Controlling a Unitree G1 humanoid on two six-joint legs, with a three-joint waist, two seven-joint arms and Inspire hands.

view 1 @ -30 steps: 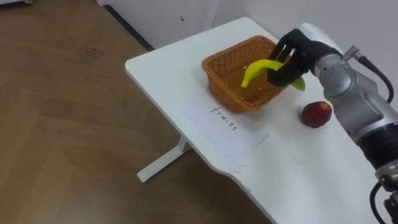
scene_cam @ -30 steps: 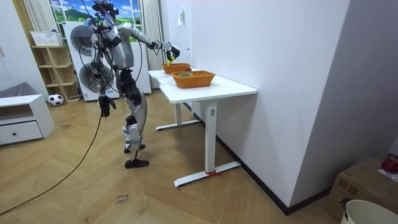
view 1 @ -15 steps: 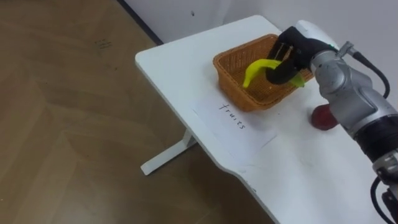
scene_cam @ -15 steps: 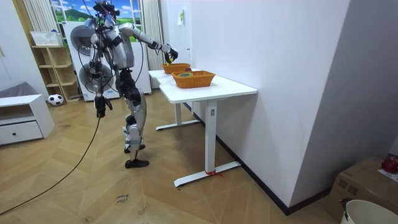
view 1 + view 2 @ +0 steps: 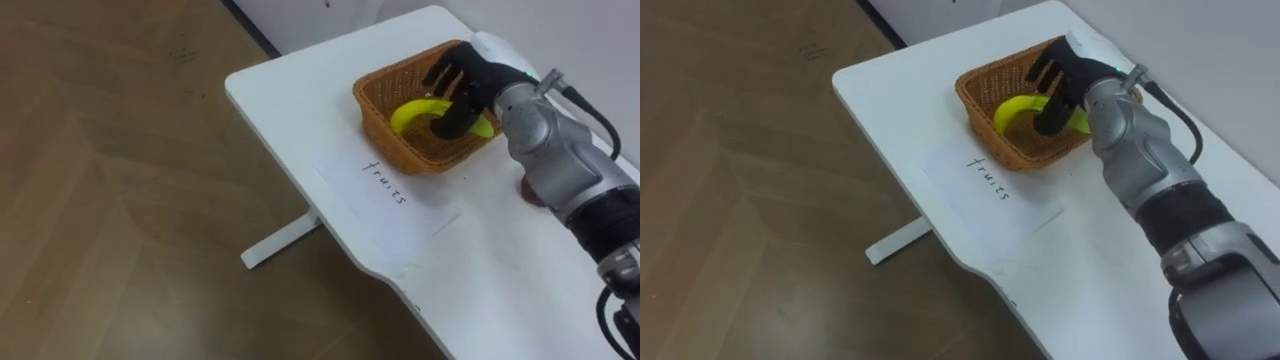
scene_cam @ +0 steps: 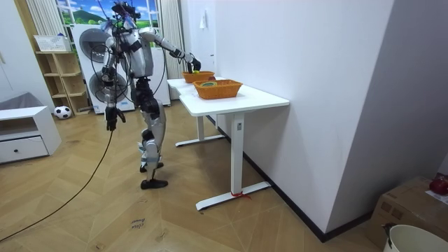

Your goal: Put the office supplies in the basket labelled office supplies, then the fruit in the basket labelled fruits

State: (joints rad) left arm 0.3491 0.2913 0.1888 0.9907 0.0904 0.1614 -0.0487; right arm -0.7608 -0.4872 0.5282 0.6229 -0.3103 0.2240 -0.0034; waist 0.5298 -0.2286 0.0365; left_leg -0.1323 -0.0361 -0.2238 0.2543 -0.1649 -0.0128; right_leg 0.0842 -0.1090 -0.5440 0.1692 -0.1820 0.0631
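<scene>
in one basket (image 5: 395,140), the right hand (image 5: 465,85) grips one banana (image 5: 412,113). a second basket (image 6: 218,89) stands beside it. one red fruit (image 5: 530,192) lies on the table (image 5: 300,90). the left hand (image 6: 110,120) hangs low.

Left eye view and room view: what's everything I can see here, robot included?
Table: one, white, against the wall.
Basket: one, orange-brown wicker, on the table.
Second basket: one, same wicker, farther along the table.
Banana: one, yellow-green, inside the basket, in the right hand.
Paper sheet: one, white, handwritten, before the basket.
Red fruit: one, mostly hidden behind the right arm.
Ball: one, black-and-white, on the floor.
Right hand: dark, curled round the banana.
Left hand: dark, hanging at the robot's side.
</scene>
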